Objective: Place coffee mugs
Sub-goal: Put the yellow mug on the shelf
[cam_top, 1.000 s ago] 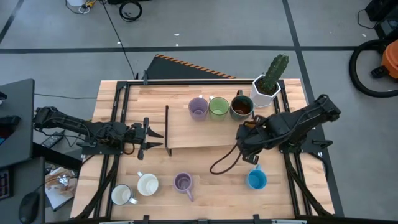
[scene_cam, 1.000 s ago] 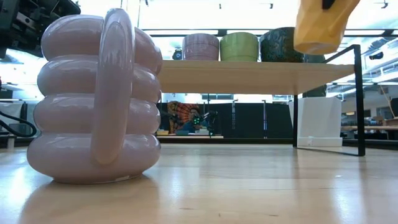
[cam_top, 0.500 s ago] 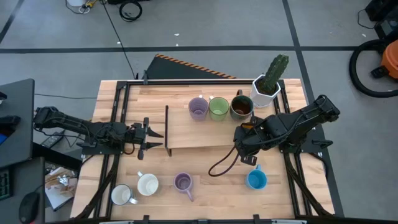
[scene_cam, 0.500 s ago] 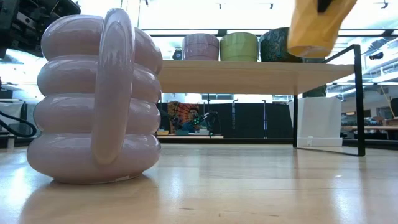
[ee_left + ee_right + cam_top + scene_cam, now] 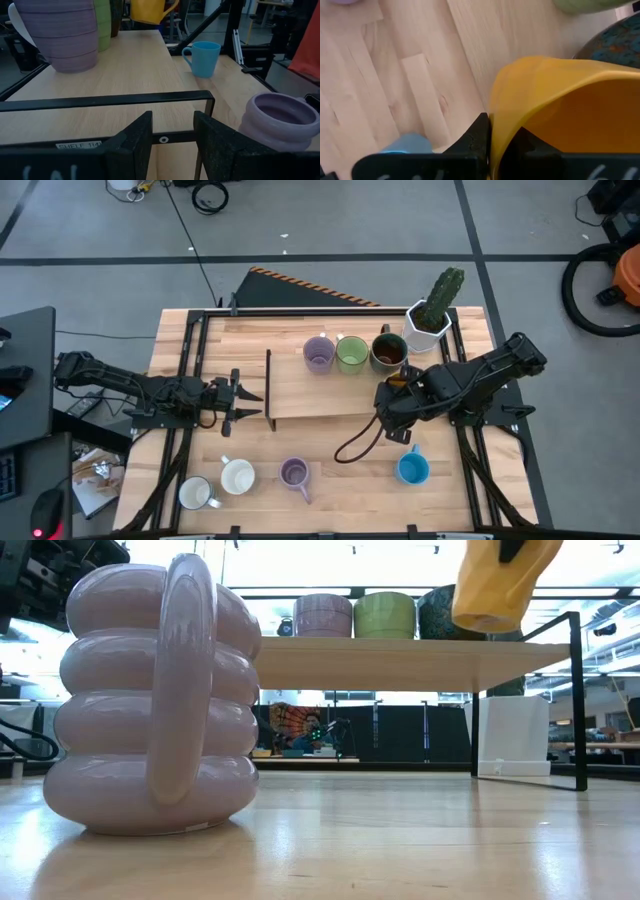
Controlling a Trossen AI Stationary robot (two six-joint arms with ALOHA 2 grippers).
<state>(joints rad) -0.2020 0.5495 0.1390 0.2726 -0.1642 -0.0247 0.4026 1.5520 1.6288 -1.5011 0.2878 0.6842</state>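
Observation:
A yellow mug (image 5: 495,585) hangs tilted over the right end of the wooden shelf (image 5: 320,390), with my right gripper (image 5: 397,388) shut on its rim. A lilac mug (image 5: 318,352), a green mug (image 5: 351,352) and a dark brown mug (image 5: 388,352) stand in a row along the shelf's far edge. On the table near the front stand two white mugs (image 5: 238,476) (image 5: 195,493), a ribbed lilac mug (image 5: 294,473) and a blue mug (image 5: 412,469). My left gripper (image 5: 250,396) waits open at the shelf's left end, holding nothing. My right gripper pinches the yellow mug's wall at the rim (image 5: 493,131), one finger (image 5: 479,135) outside and one finger (image 5: 522,145) inside the mug. The fingers come steeply from above. The mug hangs below them, tilted and lifted clear of the shelf and table.
A white faceted pot with a cactus (image 5: 430,315) stands at the table's far right, just beyond the dark brown mug. The shelf's black metal frame (image 5: 105,100) rises at its left end before my left gripper. A dark cable (image 5: 355,445) loops in the air from my right gripper.
The yellow mug has tipped a little in my right gripper's hold. Its bottom has swung slightly toward the row of mugs on the shelf. It stays lifted clear.

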